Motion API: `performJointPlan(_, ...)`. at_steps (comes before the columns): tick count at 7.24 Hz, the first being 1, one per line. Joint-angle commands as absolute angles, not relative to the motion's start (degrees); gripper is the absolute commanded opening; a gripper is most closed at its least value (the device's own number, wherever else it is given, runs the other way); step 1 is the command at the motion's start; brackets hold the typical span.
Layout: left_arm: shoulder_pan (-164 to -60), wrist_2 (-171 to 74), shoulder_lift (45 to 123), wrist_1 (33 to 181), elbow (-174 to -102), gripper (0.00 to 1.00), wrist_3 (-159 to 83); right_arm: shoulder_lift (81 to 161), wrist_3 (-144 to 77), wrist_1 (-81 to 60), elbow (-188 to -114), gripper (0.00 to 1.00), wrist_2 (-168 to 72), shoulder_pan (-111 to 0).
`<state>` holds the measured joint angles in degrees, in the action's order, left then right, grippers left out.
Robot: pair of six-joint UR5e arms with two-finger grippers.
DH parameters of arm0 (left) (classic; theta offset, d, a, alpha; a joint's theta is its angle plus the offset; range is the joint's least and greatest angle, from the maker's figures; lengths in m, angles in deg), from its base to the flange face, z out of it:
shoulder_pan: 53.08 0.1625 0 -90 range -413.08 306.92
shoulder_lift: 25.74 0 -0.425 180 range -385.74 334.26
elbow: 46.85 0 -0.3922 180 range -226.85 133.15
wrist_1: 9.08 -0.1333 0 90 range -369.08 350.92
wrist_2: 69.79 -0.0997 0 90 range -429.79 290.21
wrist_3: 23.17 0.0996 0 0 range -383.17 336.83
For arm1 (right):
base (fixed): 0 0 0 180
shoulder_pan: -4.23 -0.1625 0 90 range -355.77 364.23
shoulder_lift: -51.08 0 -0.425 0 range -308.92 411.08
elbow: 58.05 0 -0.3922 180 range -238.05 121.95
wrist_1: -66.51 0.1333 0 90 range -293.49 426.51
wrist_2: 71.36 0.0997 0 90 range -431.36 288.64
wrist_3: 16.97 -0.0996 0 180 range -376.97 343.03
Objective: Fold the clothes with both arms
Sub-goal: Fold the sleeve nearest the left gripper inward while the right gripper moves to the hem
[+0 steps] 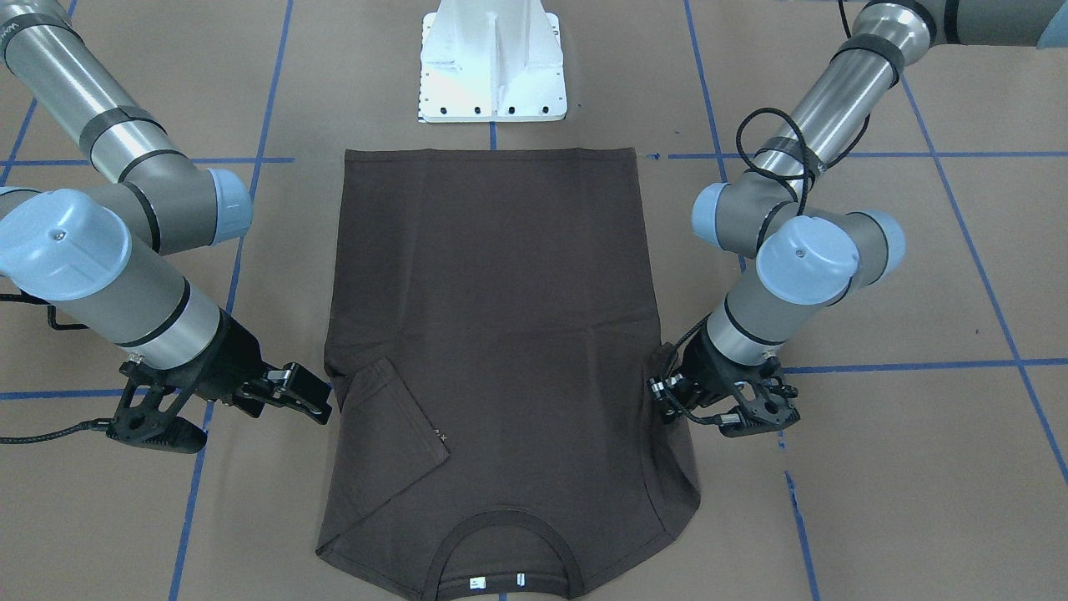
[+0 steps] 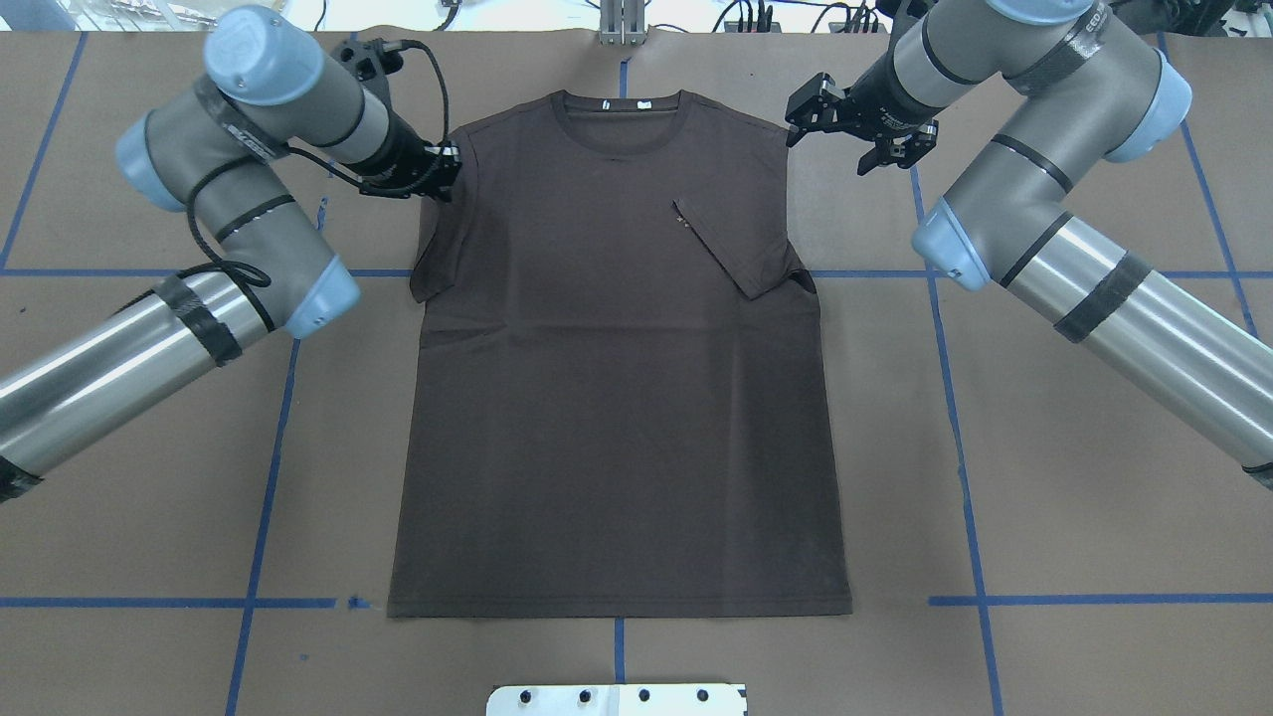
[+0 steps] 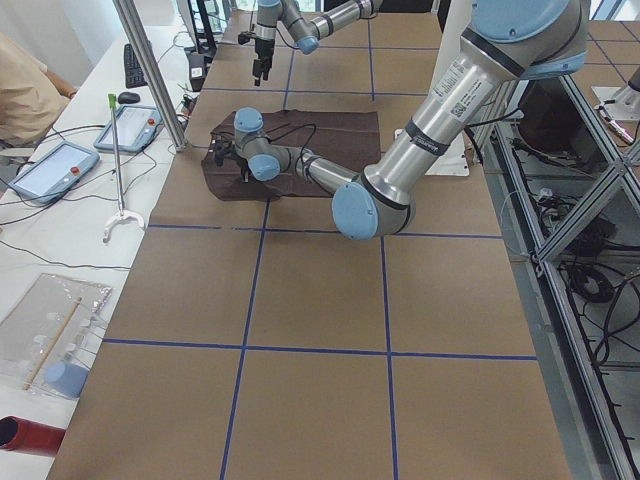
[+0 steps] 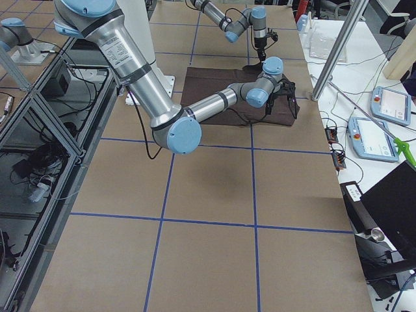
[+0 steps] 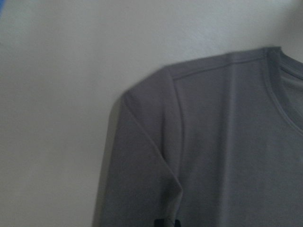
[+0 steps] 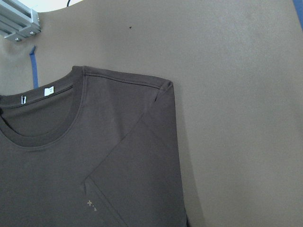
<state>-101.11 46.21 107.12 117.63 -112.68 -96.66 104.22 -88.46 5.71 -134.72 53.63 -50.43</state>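
The dark brown T-shirt (image 2: 597,398) lies flat on the brown table, collar (image 2: 619,124) at the far side and hem toward the robot's base. Its right sleeve (image 2: 741,249) is folded in onto the chest; it also shows in the front view (image 1: 392,417) and the right wrist view (image 6: 137,179). The left sleeve (image 2: 433,264) is lifted and partly folded in. My left gripper (image 2: 433,174) is low at that sleeve's outer edge and is closed on it. My right gripper (image 2: 845,134) is open and empty, above bare table beside the right shoulder.
The white pedestal base (image 1: 492,75) stands just past the hem. Blue tape lines (image 2: 264,477) cross the table. A metal post (image 3: 150,70), control tablets (image 3: 50,165) and a seated person (image 3: 25,95) are past the collar-side table edge.
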Motion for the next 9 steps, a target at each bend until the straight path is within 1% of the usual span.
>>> performJointPlan(1, -98.9, 41.1, 113.3, 118.1, -105.2, 0.09, -99.9, 104.6, -88.5, 5.8, -134.7, 1.00, 53.5, -50.3)
performJointPlan(2, -98.9, 41.0, 114.1, 118.1, -105.2, 0.51, -100.3, 104.7, -88.7, 5.8, -134.9, 1.00, 53.5, -50.3)
performJointPlan(3, -98.9, 41.2, 115.0, 118.2, -106.3, 0.71, -102.6, 105.2, -89.8, 8.0, -135.7, 1.00, 53.7, -49.9)
performJointPlan(4, -98.1, 41.3, 112.6, 117.9, -113.5, 0.81, -105.3, 110.5, -93.7, 10.4, -141.9, 1.00, 53.4, -48.2)
performJointPlan(5, -95.6, 41.6, 106.0, 117.8, -124.7, 0.82, -107.3, 115.5, -96.7, 10.4, -148.3, 1.00, 48.7, -44.6)
performJointPlan(6, -93.0, 41.6, 100.9, 117.6, -133.6, 0.82, -107.9, 118.8, -100.4, 9.4, -153.4, 1.00, 43.2, -39.0)
performJointPlan(7, -91.9, 41.6, 98.5, 117.1, -138.5, 0.82, -110.1, 121.7, -106.6, 7.3, -157.5, 1.00, 41.4, -34.8)
performJointPlan(8, -90.4, 41.2, 96.9, 117.1, -141.2, 0.82, -112.3, 129.8, -112.1, 6.4, -164.8, 0.97, 36.7, -28.7)
performJointPlan(9, -89.4, 41.0, 96.3, 117.1, -142.5, 0.83, -113.2, 137.9, -118.1, 6.1, -173.2, 0.91, 30.2, -21.8)
